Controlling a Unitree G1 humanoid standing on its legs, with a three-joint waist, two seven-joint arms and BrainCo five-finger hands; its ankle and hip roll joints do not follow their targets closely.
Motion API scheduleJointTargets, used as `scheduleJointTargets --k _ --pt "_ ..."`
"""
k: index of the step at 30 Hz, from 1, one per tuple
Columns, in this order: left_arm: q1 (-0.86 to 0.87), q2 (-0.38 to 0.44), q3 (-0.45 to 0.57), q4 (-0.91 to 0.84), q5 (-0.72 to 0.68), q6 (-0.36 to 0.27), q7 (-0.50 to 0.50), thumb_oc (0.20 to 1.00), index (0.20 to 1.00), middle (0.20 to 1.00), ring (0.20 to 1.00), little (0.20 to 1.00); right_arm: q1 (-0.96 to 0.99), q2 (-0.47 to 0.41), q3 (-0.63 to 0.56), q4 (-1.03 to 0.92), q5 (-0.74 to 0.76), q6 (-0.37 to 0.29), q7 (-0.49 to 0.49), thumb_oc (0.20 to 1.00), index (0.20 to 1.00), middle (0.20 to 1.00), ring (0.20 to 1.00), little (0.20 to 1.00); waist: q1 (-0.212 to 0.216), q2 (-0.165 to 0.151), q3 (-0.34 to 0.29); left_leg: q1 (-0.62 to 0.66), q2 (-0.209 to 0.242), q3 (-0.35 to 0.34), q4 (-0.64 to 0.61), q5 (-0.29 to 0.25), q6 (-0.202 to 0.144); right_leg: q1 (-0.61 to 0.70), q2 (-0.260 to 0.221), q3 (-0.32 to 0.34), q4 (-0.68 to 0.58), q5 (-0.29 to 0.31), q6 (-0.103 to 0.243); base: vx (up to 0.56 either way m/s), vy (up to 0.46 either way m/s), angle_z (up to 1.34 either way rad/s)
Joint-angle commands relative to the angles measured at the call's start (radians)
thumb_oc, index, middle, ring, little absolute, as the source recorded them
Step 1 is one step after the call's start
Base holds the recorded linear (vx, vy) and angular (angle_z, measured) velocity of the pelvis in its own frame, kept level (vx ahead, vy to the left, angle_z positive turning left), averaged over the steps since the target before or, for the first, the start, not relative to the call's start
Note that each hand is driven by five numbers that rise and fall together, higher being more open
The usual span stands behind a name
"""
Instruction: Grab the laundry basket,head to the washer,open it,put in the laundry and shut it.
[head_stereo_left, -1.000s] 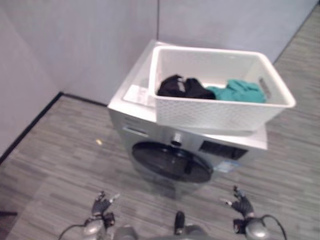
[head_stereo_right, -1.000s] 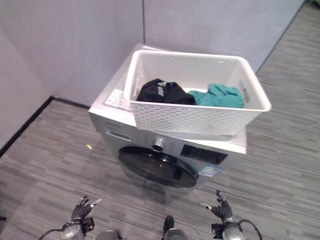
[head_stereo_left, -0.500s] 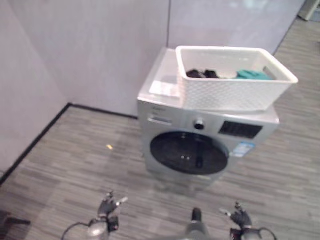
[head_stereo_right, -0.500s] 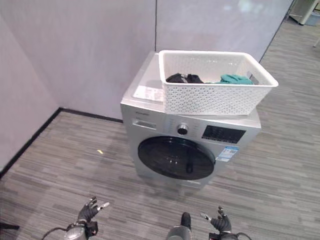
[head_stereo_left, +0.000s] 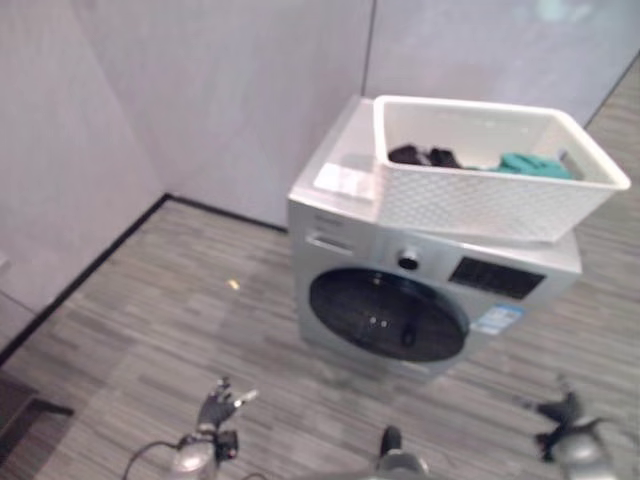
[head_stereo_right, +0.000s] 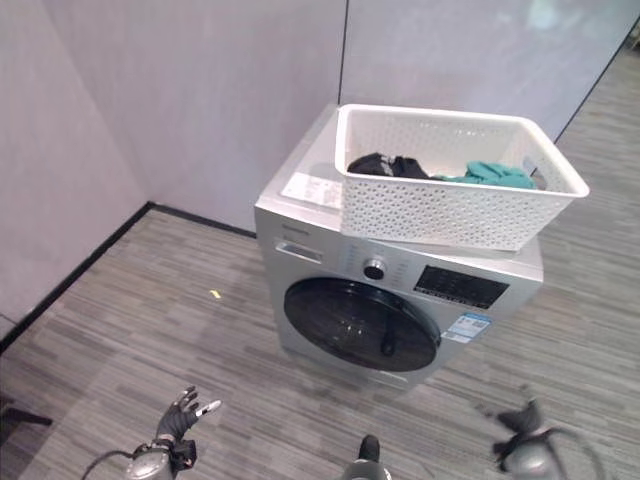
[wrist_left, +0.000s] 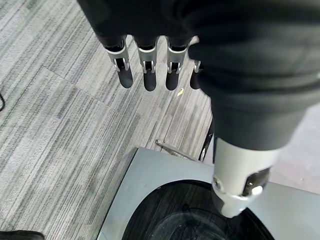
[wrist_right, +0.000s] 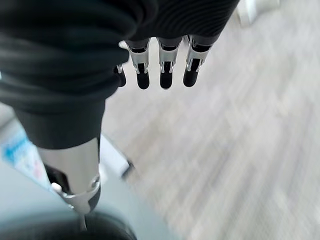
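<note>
The white plastic laundry basket is sitting on top of the silver washing machine, toward its right edge. Black clothes and teal clothes are lying inside. The round dark door is sitting closed. The left hand and right hand are hanging low above the grey floor, fingers straight, holding nothing.

The washer looks like smooth silver-painted metal with a glossy dark door. The white basket seems perforated matt plastic, holding soft cloth. The floor is matt, grey and streaked.
</note>
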Motion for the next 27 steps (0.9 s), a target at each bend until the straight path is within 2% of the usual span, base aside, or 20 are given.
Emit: scheduleJointTargets --k 1,4,14,23,27 --pt "-0.016 0.05 0.014 -0.064 -0.024 -0.035 -0.019 1.0 1.0 1.0 1.0 1.0 -0.079 -0.02 0.046 0.029 -0.079 -0.018 -0.021 1.0 1.0 1.0 1.0 1.0 0.024 -0.03 0.041 0.015 -0.016 0.025 -0.026 -0.014 0.071 -0.062 -0.106 0.063 0.077 -0.027 0.084 -0.07 -0.046 0.05" --pt "-0.006 0.062 0.01 -0.083 -0.042 -0.041 -0.024 1.0 1.0 1.0 1.0 1.0 -0.177 -0.05 0.106 0.083 -0.064 -0.025 -0.016 1.0 1.0 1.0 1.0 1.0 0.034 -0.015 0.072 -0.019 -0.013 0.023 -0.016 -0.006 0.065 -0.096 -0.113 0.071 0.084 -0.023 0.083 -0.09 -0.02 -0.03" --pt "-0.003 0.079 0.023 -0.082 -0.085 -0.061 -0.013 1.0 1.0 1.0 1.0 1.0 -0.414 -0.057 0.271 0.177 -0.005 -0.059 -0.002 1.0 1.0 1.0 1.0 1.0 0.063 0.019 0.136 -0.118 -0.015 0.018 0.007 0.019 0.053 -0.195 -0.132 0.091 0.112 -0.02 0.074 -0.05 -0.023 0.03" --pt "-0.006 0.082 0.016 -0.074 -0.106 -0.079 -0.001 1.0 1.0 1.0 1.0 1.0 -0.573 -0.094 0.349 0.192 0.01 -0.081 -0.027 1.0 1.0 1.0 1.0 1.0 0.078 0.04 0.151 -0.148 -0.01 0.016 -0.004 0.039 0.043 -0.237 -0.132 0.09 0.121 -0.019 0.072 0.0 -0.01 0.01" --pt "-0.006 0.084 0.003 -0.077 -0.119 -0.082 -0.002 1.0 1.0 1.0 1.0 1.0 -0.644 -0.079 0.391 0.212 0.033 -0.091 -0.026 1.0 1.0 1.0 1.0 1.0 0.085 0.048 0.155 -0.155 -0.005 0.011 -0.018 0.048 0.039 -0.252 -0.133 0.086 0.128 -0.018 0.072 0.0 -0.028 0.02"
